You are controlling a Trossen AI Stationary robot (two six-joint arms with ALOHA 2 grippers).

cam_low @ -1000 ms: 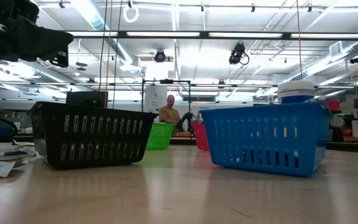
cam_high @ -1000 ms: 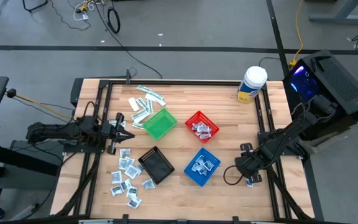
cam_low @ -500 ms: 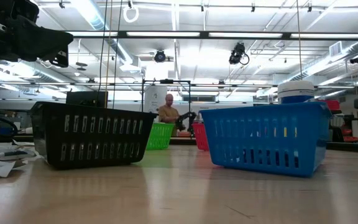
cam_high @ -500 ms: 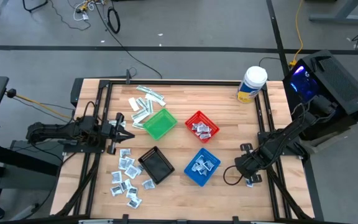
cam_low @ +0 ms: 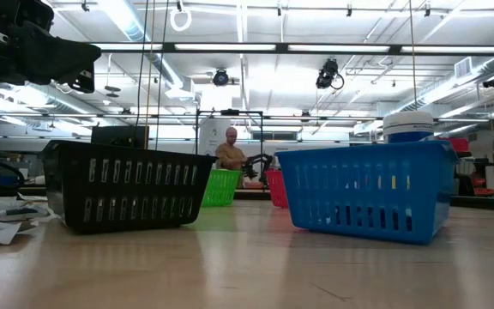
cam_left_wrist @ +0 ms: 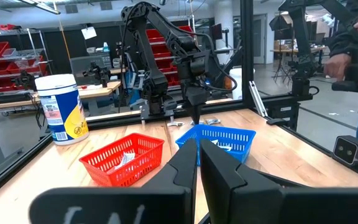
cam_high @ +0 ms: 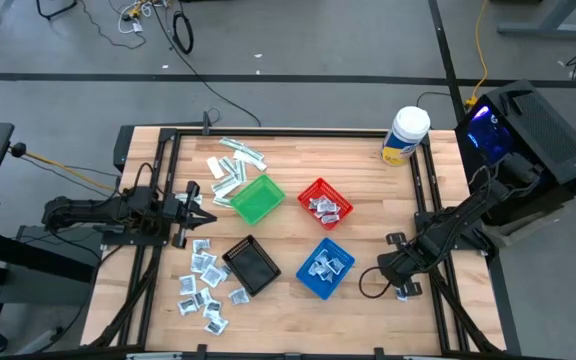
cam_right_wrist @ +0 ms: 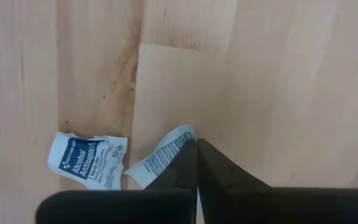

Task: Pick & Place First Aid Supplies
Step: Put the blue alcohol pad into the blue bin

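Loose first aid supplies lie on the table's left half: long strips (cam_high: 231, 165) at the far side and squarish sachets (cam_high: 204, 285) at the near side. More packets sit in the red basket (cam_high: 325, 203) and the blue basket (cam_high: 325, 267). My right gripper (cam_high: 403, 291) is low over the table at the near right, right of the blue basket, shut on a white printed packet (cam_right_wrist: 160, 160). A white-and-blue sachet (cam_right_wrist: 87, 159) lies flat beside that packet. My left gripper (cam_high: 208, 212) hangs shut and empty at the left, beside the green basket (cam_high: 257, 199). My right gripper pinches one end of the white packet (cam_right_wrist: 179, 139) between its two fingers. The fingers point down at the table from above. The rest of the packet sticks out to one side, close over the wood. I cannot tell whether it is lifted clear.
A black basket (cam_high: 251, 265) stands near the sachets, at the table's near side. A white-lidded tub with a yellow label (cam_high: 405, 135) stands at the far right. Bare wood lies around my right gripper. A person shows far behind the table (cam_low: 231, 150).
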